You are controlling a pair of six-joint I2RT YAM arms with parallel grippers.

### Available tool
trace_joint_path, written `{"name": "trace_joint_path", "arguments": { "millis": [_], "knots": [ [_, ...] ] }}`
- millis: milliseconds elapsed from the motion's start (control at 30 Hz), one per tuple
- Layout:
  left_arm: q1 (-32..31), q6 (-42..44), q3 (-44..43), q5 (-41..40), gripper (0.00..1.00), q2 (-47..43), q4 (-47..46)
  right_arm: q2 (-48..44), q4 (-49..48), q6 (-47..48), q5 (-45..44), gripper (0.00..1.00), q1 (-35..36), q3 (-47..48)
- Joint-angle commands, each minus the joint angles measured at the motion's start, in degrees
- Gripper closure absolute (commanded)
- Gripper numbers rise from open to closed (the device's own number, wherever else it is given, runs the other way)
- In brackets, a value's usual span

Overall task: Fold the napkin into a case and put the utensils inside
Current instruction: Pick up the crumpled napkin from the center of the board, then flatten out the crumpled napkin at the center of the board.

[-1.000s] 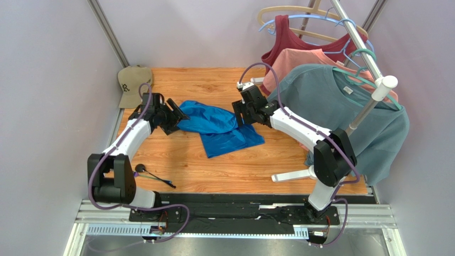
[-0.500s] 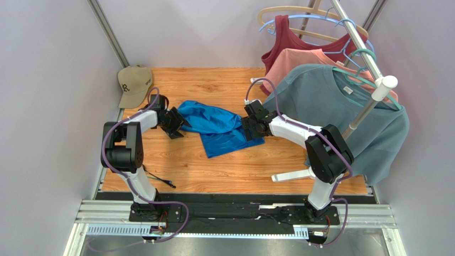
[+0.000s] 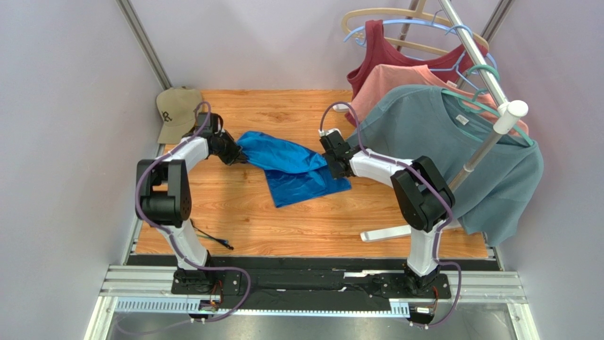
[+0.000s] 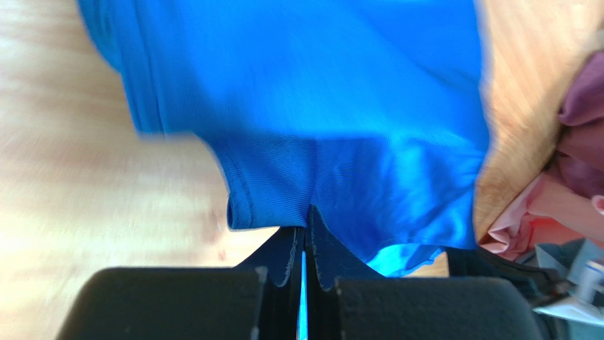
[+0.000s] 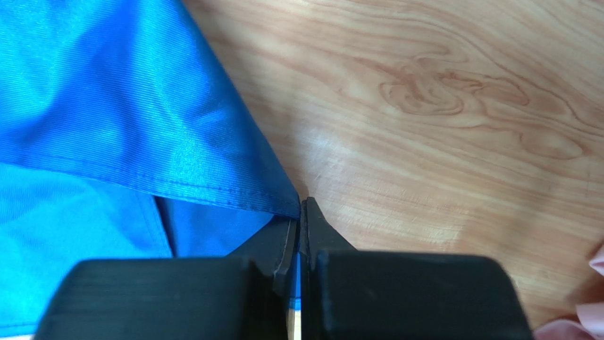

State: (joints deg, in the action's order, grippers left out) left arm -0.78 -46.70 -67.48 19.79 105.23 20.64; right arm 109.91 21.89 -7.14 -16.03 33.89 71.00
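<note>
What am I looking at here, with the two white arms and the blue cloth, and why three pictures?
These are two white robot arms bolted at the near edge of a wooden table. The wide picture looks down from above and behind them; the two close-ups come from a camera on each wrist. On the table lie a blue napkin, rumpled, a tan cap at the far left corner, and thin dark utensils near the left arm's base. Shirts hang on a rack at the right. The left gripper and the right gripper are each shut on the napkin, at opposite ends.
</note>
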Motion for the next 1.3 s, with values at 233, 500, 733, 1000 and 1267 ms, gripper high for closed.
{"name": "trace_joint_path", "arguments": {
  "millis": [233, 500, 733, 1000, 1267],
  "knots": [
    [7.8, 4.7, -8.3, -10.0, 1.0, -37.2, 14.7, -21.2, 11.9, 1.9, -1.1, 1.0, 23.9, 5.1],
    [15.5, 11.5, -22.0, -11.4, 1.0, -44.2, 16.6, -27.2, 12.5, -2.8, 24.3, 1.0, 31.2, 14.3],
    [12.8, 8.9, -28.0, -1.6, 1.0, -25.6, 6.5, -31.2, 5.5, -8.6, 37.3, 1.0, 19.2, 5.0],
    [-3.4, 9.7, -47.4, -2.7, 1.0, 8.8, 1.9, -27.3, 3.5, -12.8, 44.7, 1.0, 4.8, -4.0],
    [-14.2, 13.4, -85.9, -8.6, 0.42, 40.7, 12.0, -14.9, 12.3, -8.4, 4.8, 0.89, -4.0, -5.3]
  ]
}}
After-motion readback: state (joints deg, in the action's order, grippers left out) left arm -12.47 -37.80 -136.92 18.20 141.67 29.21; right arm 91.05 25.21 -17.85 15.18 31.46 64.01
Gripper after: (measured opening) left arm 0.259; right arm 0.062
